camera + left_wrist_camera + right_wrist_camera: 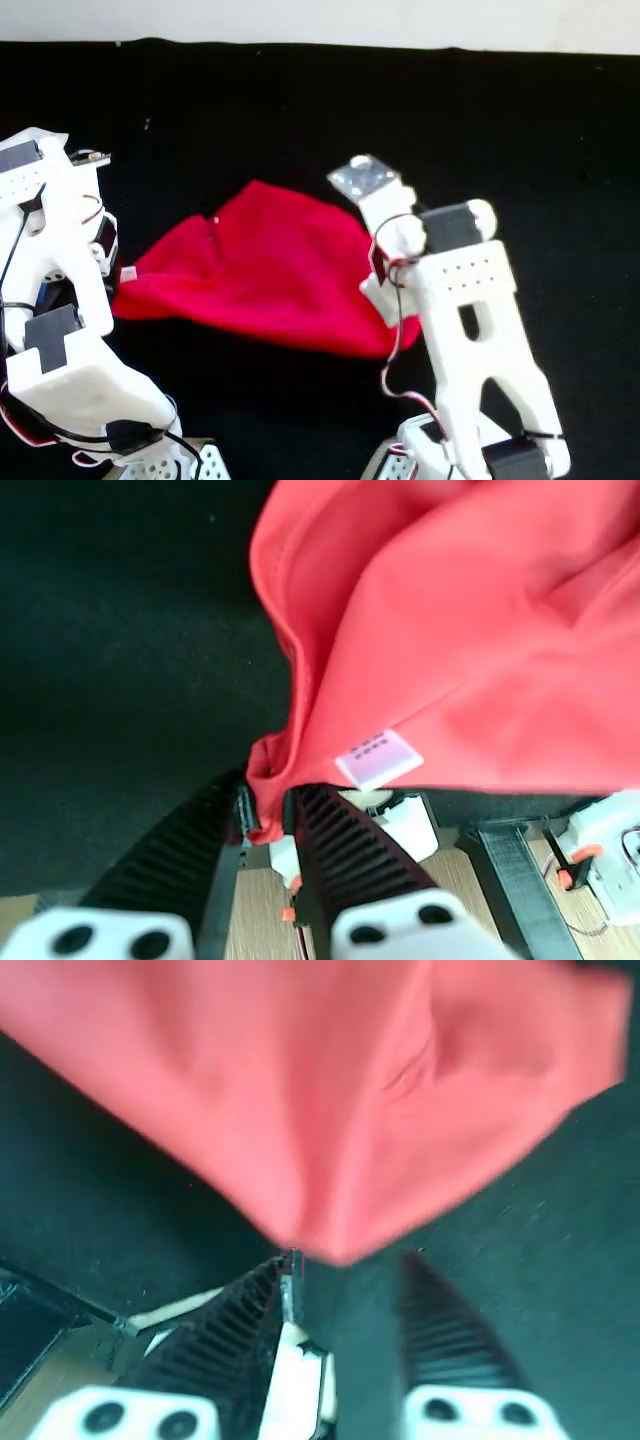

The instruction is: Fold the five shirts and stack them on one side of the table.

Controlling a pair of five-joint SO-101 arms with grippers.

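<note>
One red shirt lies bunched in the middle of the black table. In the left wrist view the red shirt has its edge pinched between the black fingers of my left gripper, beside a small white label. In the high view, my left gripper sits at the shirt's left corner. My right gripper is open, and a folded corner of the shirt lies just past its fingertips. My right gripper is at the shirt's right edge in the high view.
The black cloth stretches bare behind and to both sides of the shirt. A pale wall band runs along the far edge. Arm bases, cables and a wooden surface crowd the near edge.
</note>
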